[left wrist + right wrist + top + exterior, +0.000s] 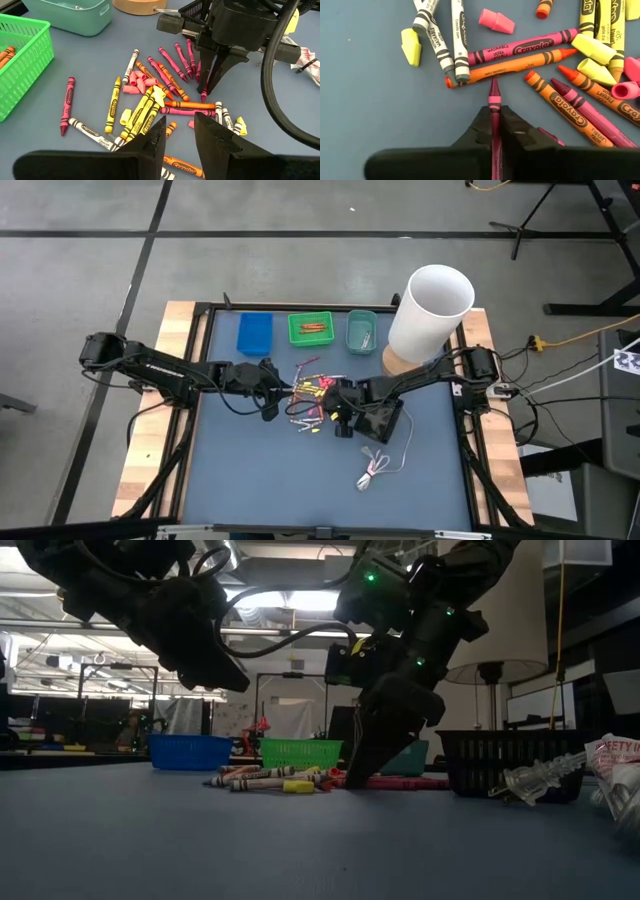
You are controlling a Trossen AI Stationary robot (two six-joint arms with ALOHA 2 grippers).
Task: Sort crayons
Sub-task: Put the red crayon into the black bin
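Broadly, the worktop [250, 480] is a blue-grey sheet in a dark frame, and the biggest thing on it is a white cylinder [430, 312] tilted over a round wooden base [400, 363] at the far right corner. Along the far edge, from left to right, stand a blue tray [254, 333], a green tray [310, 328] with a few orange crayons in it, and a teal tray [361, 330]. A black basket [380, 420] sits right of the worktop's centre, beneath the right arm, and a coiled white cable [375, 470] lies toward the near edge, right of the middle. The left arm reaches in from the left edge, and the left gripper [177, 131] hangs above the near-left side of the pile with its fingers parted and nothing between them. The right arm comes in from the right edge, and the right gripper [494, 119] points down at the pile's right side, its fingers pressed together on a magenta crayon [494, 100] whose tip pokes out past the fingertips, just short of an orange crayon [515, 66] lying flat. The crayons [150, 95] are scattered loosely in the middle of the worktop, between the two grippers: pink, red, orange, yellow and white-and-black sticks lying at all angles, some overlapping. One red crayon [66, 105] lies apart from the pile, on the side toward the green tray. Smallest are the pencil-cap erasers, pink ones [136, 83] and yellow ones [126, 116], mixed in among the whole sticks.
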